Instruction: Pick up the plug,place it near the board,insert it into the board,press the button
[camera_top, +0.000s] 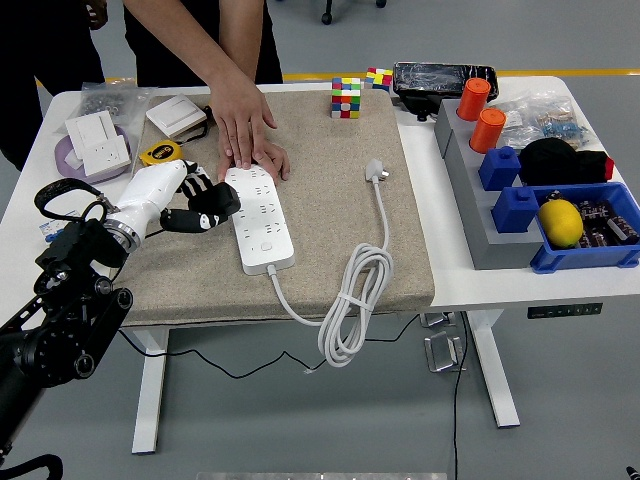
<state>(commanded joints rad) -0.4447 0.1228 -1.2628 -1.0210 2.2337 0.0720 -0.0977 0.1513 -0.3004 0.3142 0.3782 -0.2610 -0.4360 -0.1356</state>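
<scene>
A white table (455, 285) stands on a grey floor, most of its top covered by a beige felt mat (330, 210). Off the mat's near edge a bundled loop of white cable (350, 300) hangs over the table's front. The left hand (205, 203) reaches in from the left, its black fingers loosely curled and holding a black plug with a black cord, right beside the left edge of the power strip (258, 217) — whether they touch it cannot be told. The strip lies flat on the mat with its long axis running near to far, slightly slanted, its cable leaving the near end and its button (266, 246) toward that end. The white plug (375, 171) lies to the right on the mat, well apart from the strip, its prongs pointing to the right, its cable trailing back toward the loop. At the strip's far end a person's hand (247, 128) presses flat on it. Farther off sit a yellow tape measure (160, 153) and a Rubik's cube (346, 97).
</scene>
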